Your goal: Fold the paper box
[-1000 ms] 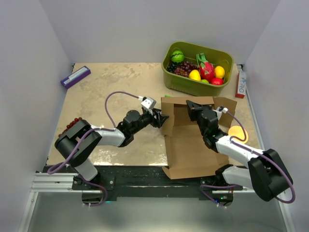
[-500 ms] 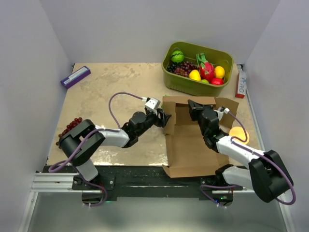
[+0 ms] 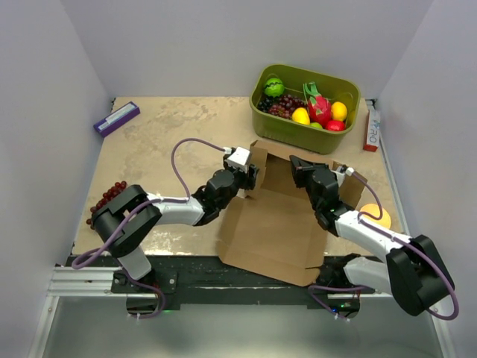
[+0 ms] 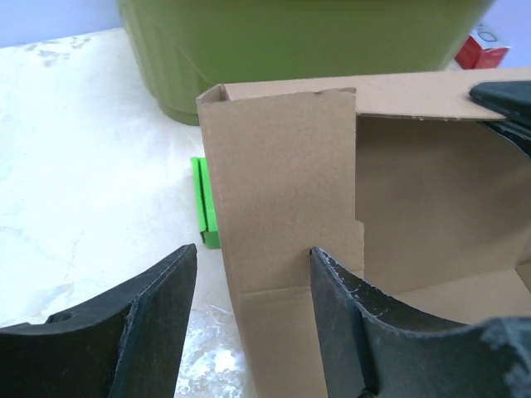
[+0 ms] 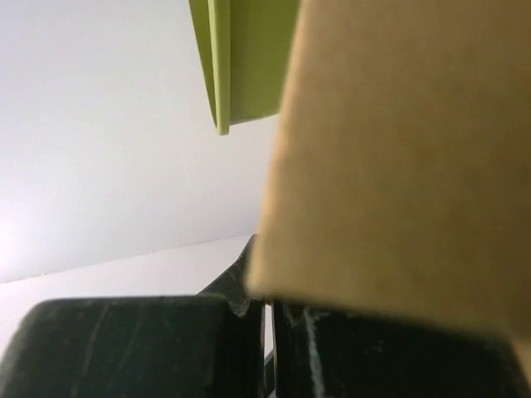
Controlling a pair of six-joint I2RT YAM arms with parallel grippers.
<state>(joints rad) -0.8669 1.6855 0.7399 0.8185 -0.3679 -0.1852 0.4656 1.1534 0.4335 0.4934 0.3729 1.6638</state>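
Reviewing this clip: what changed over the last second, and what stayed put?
The plain brown cardboard box swung round, its near end sliding toward the left arm. The left gripper advanced to the far-left corner flap, jaws open. The right gripper stayed pinched on the far wall; the olive-green plastic fruit bin did not move.
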